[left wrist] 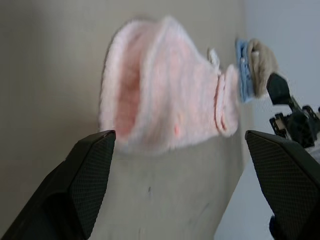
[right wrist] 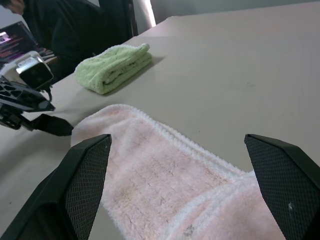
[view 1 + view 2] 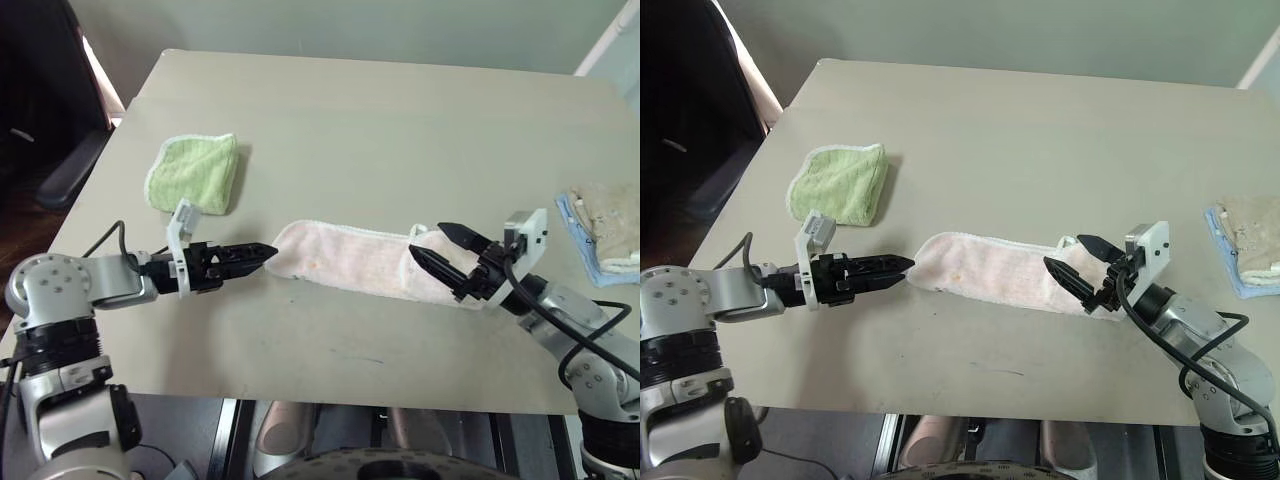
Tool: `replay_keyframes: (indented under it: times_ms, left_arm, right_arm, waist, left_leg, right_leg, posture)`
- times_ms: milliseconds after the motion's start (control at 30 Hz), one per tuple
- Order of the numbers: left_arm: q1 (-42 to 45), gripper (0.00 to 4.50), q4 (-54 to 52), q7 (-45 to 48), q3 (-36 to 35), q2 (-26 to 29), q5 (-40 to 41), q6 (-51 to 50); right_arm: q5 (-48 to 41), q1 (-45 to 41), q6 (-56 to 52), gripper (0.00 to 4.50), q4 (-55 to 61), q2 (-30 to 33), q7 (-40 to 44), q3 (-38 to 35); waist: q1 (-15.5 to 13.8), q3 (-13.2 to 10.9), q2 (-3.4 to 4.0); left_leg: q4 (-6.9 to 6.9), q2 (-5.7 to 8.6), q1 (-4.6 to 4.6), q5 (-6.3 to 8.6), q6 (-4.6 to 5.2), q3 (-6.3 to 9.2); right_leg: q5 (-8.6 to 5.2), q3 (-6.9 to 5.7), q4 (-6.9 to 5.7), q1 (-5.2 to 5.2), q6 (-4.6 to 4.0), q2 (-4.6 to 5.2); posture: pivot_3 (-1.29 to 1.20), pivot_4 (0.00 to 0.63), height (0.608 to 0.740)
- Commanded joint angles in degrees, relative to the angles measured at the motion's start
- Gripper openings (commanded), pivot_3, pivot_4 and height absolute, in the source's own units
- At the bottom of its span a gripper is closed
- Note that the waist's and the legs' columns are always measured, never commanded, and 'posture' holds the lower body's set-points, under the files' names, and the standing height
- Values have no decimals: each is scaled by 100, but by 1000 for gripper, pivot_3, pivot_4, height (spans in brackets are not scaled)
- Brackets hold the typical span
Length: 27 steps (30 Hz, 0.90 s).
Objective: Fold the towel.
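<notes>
Nearest the head camera, both black two-fingered grippers hover low over the near half of the beige rectangular tabletop (image 3: 400, 120), one at each end of the towel. That long pale pink terry-cloth towel (image 3: 350, 262) lies flat on the table, folded into a narrow strip whose long axis runs from the robot's left to its right, slanting slightly nearer toward the right. Its rounded left end points at the left gripper (image 3: 262, 254), which sits just beside that end with fingers spread and nothing between them. The right end, where white edging and a small white loop (image 3: 420, 232) show, lies under the right gripper (image 3: 433, 247); its fingers are likewise spread wide and grasp nothing, poised just above the cloth. No brand, label or legible writing can be made out on the towel. A smaller folded green terry cloth (image 3: 195, 172) rests well apart toward the far left of the table, and a folded beige cloth (image 3: 612, 215) stacked on a blue cloth (image 3: 588, 250) sits at the right edge. In the right wrist view a person in dark clothing (image 2: 65, 30) sits beyond the table's far corner.
</notes>
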State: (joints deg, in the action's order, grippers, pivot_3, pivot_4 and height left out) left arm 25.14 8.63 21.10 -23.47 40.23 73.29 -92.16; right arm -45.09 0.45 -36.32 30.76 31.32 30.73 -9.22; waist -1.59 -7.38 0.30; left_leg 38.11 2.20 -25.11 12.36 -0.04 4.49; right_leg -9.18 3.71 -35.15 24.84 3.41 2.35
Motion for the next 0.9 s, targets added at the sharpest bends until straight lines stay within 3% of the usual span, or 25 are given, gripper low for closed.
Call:
replay_keyframes:
  times_ms: [33, 267, 767, 900]
  left_arm:
    - [13, 4482, 100, -370, 96, 96, 545, -34]
    - [-27, 4482, 586, -1384, -113, -566, 964, -34]
    - [104, 4482, 1106, -2701, -471, -1014, 1798, 428]
    - [59, 3568, 1049, -2837, -385, -936, 1822, 540]
  right_arm:
    - [46, -29, 98, 4500, 112, -66, 24, 46]
    - [106, -70, 65, 4500, 111, -146, -82, 64]
    - [26, -262, -152, 4500, 266, -156, -470, 7]
    - [-1, -295, -209, 4500, 288, -155, -525, -12]
  waist:
    - [0, 0, 0]
    - [3, 0, -1]
    - [-1, -1, 0]
    - [10, -2, -2]
  left_leg:
    - [-4, 0, 6, 1, 2, 0]
    - [-7, 0, 16, -1, 9, 2]
    - [-17, 2, 73, 0, 27, 11]
    - [-17, 0, 71, 6, 21, 12]
  right_leg:
    - [-1, 0, -2, -2, 0, 0]
    - [-7, 1, -22, 0, 0, -3]
    - [-34, 1, -43, -45, 18, -10]
    - [-36, 2, -43, -40, 16, -15]
  posture:
    - [0, 150, 728]
    - [0, 150, 728]
    - [0, 150, 728]
    - [0, 150, 728]
